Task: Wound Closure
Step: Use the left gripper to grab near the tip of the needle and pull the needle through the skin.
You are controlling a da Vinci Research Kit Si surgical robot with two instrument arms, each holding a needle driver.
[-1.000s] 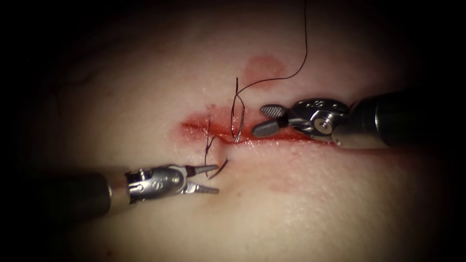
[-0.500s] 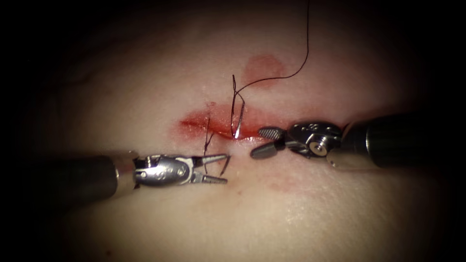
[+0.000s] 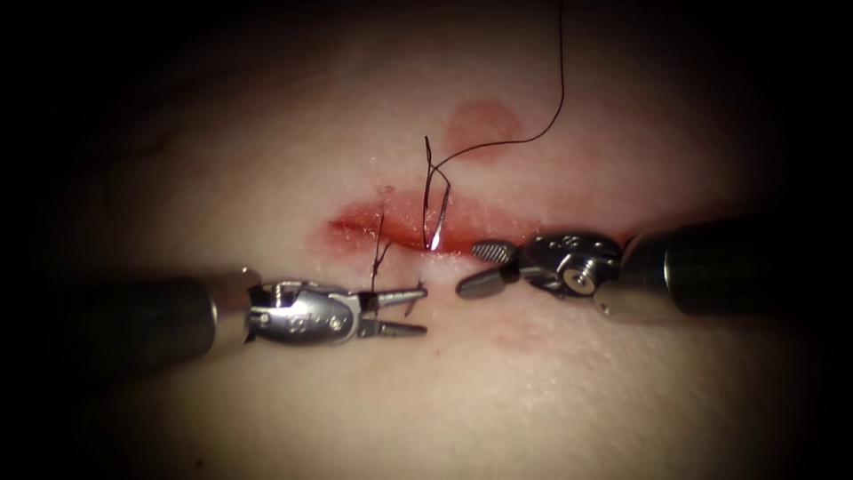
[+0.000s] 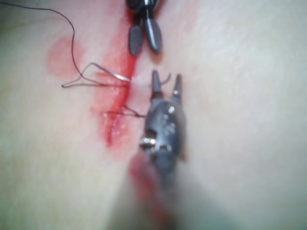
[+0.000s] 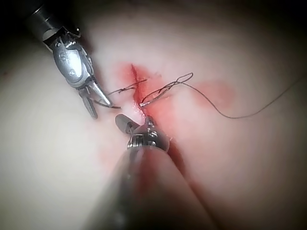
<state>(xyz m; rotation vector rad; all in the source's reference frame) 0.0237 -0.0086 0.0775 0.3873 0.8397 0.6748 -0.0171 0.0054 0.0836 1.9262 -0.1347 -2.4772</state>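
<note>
In the endoscope view I have the left tool [image 3: 402,309] lying on the near side of the cut [image 3: 418,233], jaws parted a little, with the needle's tip between them. I judge them empty, not closed on it. The right tool [image 3: 478,267] sits just right of the needle, jaws open wide and holding nothing. The needle [image 3: 437,218] stands in the cut, its middle in the tissue [image 3: 533,391], its long axis running away from me up the picture. The thread [image 3: 533,133] leads from its upper end toward the tissue's far edge. An earlier stitch [image 3: 379,244] crosses the cut further left.

From the left wrist view, my left tool [image 4: 165,84] is open, the curved needle tip between its tips. The rest of the needle [image 4: 103,72] lies off to one side across the red fluid [image 4: 115,110].

From the right wrist view, the right tool [image 5: 125,123] sits almost at the needle [image 5: 156,96]; I judge this arm the nearer. The left tool [image 5: 96,103] is open beside the stitch.
</note>
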